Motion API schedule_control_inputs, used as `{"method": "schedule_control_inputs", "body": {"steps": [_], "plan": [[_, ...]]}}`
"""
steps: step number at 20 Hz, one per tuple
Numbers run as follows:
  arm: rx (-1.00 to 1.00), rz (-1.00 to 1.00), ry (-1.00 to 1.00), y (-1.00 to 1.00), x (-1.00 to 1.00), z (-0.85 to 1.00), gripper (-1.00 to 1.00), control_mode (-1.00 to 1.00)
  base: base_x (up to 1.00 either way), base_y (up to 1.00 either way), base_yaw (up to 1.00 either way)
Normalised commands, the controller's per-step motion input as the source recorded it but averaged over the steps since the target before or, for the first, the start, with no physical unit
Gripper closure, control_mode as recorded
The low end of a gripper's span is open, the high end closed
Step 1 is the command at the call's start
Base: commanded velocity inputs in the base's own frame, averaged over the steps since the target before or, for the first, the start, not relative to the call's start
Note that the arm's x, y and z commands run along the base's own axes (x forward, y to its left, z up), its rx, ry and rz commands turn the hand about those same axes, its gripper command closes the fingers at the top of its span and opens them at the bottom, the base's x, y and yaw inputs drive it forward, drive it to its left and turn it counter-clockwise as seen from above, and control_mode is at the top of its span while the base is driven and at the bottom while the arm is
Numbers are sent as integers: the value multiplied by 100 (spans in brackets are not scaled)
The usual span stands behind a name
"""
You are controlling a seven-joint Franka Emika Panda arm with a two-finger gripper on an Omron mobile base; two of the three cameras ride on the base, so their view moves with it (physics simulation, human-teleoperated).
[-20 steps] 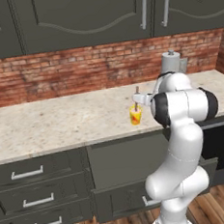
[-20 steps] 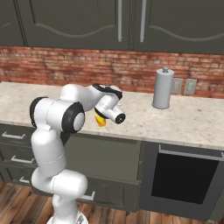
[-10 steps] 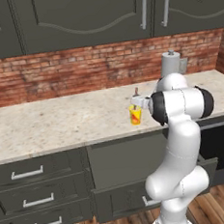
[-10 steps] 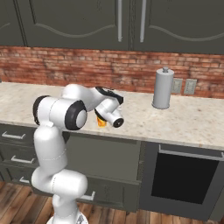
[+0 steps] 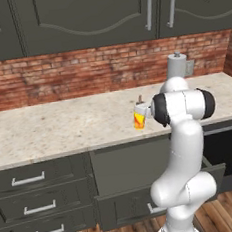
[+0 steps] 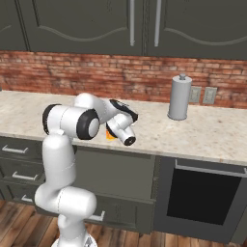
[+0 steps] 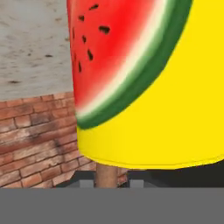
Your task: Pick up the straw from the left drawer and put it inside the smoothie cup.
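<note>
Straw in the cup: my arm reaches over the counter (image 5: 49,129) beside the smoothie cup (image 5: 139,117).

From my remote seat, the left base view shows the straw (image 5: 140,99) standing up out of the yellow cup, near the counter's front edge. The hand view sits hard against the cup's (image 7: 166,109) watermelon print, with the straw's (image 7: 106,176) brown end at the bottom. The middle drawer (image 5: 214,171) hangs open below. I cannot tell how the gripper's jaws stand.

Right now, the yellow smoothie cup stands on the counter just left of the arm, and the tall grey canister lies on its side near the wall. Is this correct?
Not quite. The canister stands upright near the wall, as the right base view shows. The smoothie cup does stand on the counter just left of the arm.
</note>
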Motion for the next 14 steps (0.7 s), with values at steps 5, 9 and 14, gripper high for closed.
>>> {"method": "schedule_control_inputs", "body": {"steps": [5, 9, 14], "plan": [[0, -2, 0, 0, 5, -4, -100, -100, 0, 0, 0], [0, -2, 0, 0, 0, 0, -100, -100, 0, 0, 0], [0, -4, 0, 0, 0, 0, -100, -100, 0, 0, 0]]}}
